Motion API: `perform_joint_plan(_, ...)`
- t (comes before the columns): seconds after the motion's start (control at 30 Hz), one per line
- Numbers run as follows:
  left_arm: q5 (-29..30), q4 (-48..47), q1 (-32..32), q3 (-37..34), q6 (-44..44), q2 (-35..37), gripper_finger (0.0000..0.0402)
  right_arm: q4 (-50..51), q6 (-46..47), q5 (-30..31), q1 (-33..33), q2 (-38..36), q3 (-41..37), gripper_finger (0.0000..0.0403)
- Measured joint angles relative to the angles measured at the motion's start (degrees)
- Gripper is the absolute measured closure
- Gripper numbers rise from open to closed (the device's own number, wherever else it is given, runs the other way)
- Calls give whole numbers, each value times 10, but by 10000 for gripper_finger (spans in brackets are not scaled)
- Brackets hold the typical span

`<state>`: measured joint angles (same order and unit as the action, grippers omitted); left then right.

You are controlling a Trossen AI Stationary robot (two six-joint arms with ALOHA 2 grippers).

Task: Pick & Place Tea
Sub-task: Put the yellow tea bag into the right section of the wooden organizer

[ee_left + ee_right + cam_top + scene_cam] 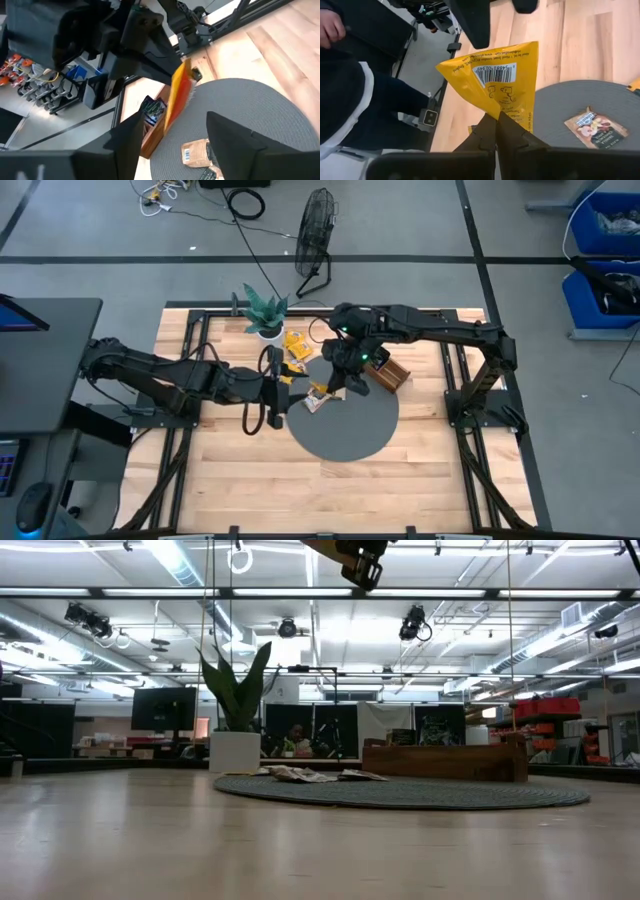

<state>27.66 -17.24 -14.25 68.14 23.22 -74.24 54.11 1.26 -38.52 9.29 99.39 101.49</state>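
Right gripper (pixel 496 131) clenched on 1 yellow tea packet (pixel 497 82), lifted above the grey mat (pixel 350 430). I judge it light, thin, floppy; pinched at a corner, it may swing. Left gripper (pixel 172 145) released, hovering near the mat's edge. More packets (pixel 318 400) lie on the mat; wooden tray (pixel 388 375) and potted plant (pixel 266 315) crowd the area.

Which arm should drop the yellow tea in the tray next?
Right. Its pincer is shut on the yellow tea packet, held up beside the wooden tray. The left pincer is open and empty at the mat's left edge.
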Motion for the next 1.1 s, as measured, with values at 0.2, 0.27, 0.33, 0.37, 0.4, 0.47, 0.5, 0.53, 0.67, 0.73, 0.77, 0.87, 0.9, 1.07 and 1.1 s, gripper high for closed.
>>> perform_joint_plan(0.2,-49,23,14,0,1,-17,176,-15,14,-1,-2,0,0,403)
perform_joint_plan(0.27,-61,37,21,0,1,-25,178,-17,14,-1,-3,0,0,403)
perform_joint_plan(0.33,-64,36,26,0,1,-28,180,-17,14,-1,-5,0,0,403)
perform_joint_plan(0.37,-64,36,29,0,1,-28,182,-17,15,0,-5,0,0,403)
perform_joint_plan(0.4,-64,38,31,0,1,-27,183,-17,15,0,-5,0,0,403)
perform_joint_plan(0.47,-64,39,36,0,1,-26,189,-17,18,0,-5,0,0,403)
perform_joint_plan(0.5,-64,39,38,0,1,-27,192,-17,18,0,-5,0,0,403)
perform_joint_plan(0.53,-64,41,39,0,1,-27,197,-17,18,0,-5,0,0,403)
perform_joint_plan(0.67,-70,43,41,0,1,-27,225,-18,18,0,-5,0,0,403)
perform_joint_plan(0.73,-74,44,41,0,1,-27,246,-19,20,0,-5,0,0,403)
perform_joint_plan(0.77,-74,44,41,0,2,-27,258,-19,23,0,-5,0,0,403)
perform_joint_plan(0.87,-76,44,41,0,2,-27,297,-19,24,0,-5,0,0,403)
perform_joint_plan(0.9,-76,44,41,0,2,-27,311,-19,24,1,-5,0,0,403)
perform_joint_plan(1.07,-78,42,41,0,1,-27,377,-19,25,5,-5,0,0,403)
perform_joint_plan(1.1,-78,42,41,0,1,-27,385,-19,26,5,-5,0,0,403)
